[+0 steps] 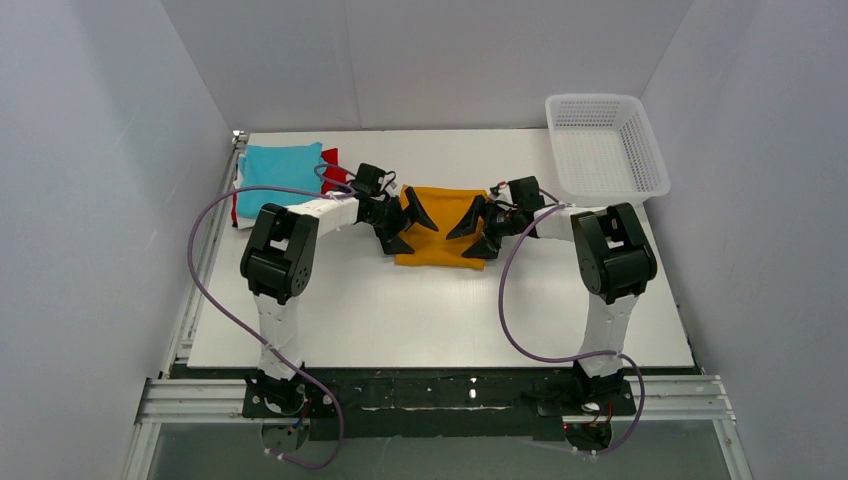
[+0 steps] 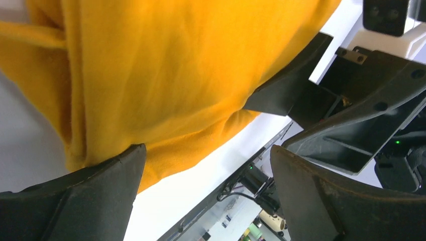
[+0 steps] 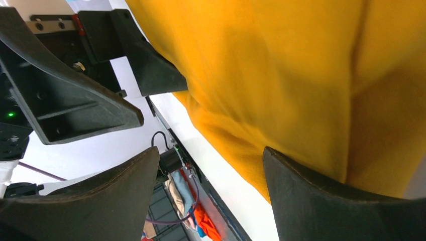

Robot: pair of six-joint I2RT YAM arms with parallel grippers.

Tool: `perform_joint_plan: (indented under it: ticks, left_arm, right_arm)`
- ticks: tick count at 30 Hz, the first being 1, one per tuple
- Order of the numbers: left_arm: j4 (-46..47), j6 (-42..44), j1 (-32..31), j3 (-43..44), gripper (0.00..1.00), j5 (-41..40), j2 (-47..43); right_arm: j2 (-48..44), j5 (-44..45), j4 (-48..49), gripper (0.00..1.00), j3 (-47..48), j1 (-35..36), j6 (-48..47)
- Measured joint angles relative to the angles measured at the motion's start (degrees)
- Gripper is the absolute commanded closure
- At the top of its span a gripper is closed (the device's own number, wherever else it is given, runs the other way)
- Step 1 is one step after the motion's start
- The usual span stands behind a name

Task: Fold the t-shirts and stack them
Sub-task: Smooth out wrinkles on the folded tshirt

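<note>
Sitting at the far right corner of the tabletop [image 1: 400, 320], the white mesh basket [image 1: 605, 97] overhangs the edge, only its own mesh showing inside. The orange shirt [image 1: 443, 205] lies folded flat at mid-tabletop, slightly longer left to right; its neck end cannot be told. The left tool [image 1: 415, 228] and right tool [image 1: 465, 235] face each other over its two side edges, jaws spread wide, clamping nothing. At far left a folded turquoise shirt [image 1: 280, 165] lies on a red shirt [image 1: 330, 157].
</note>
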Motion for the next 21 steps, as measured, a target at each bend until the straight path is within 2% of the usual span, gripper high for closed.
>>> perform_joint_plan:
  ticks: [6, 10, 16, 21]
  left_arm:
    - [4.2, 0.0, -0.5, -11.6, 0.02, 2.1, -7.1]
    - [3.1, 0.8, -1.1, -18.6, 0.02, 1.8, -13.2]
    - [-4.5, 3.5, -4.7, -27.1, 0.02, -3.2, -25.2]
    - [-14.9, 6.5, -8.4, -28.6, 0.02, -11.2, -37.9]
  right_arm:
    - [-4.0, -1.5, 3.3, 0.17, -7.2, 0.1, -0.6]
    - [-8.7, -1.7, 3.3, 0.17, -13.6, 1.0, -1.6]
    - [-18.8, 1.1, -0.5, 0.17, -22.7, 5.2, -2.8]
    - [-29.1, 6.9, -9.5, 0.14, -23.1, 6.7, -5.2]
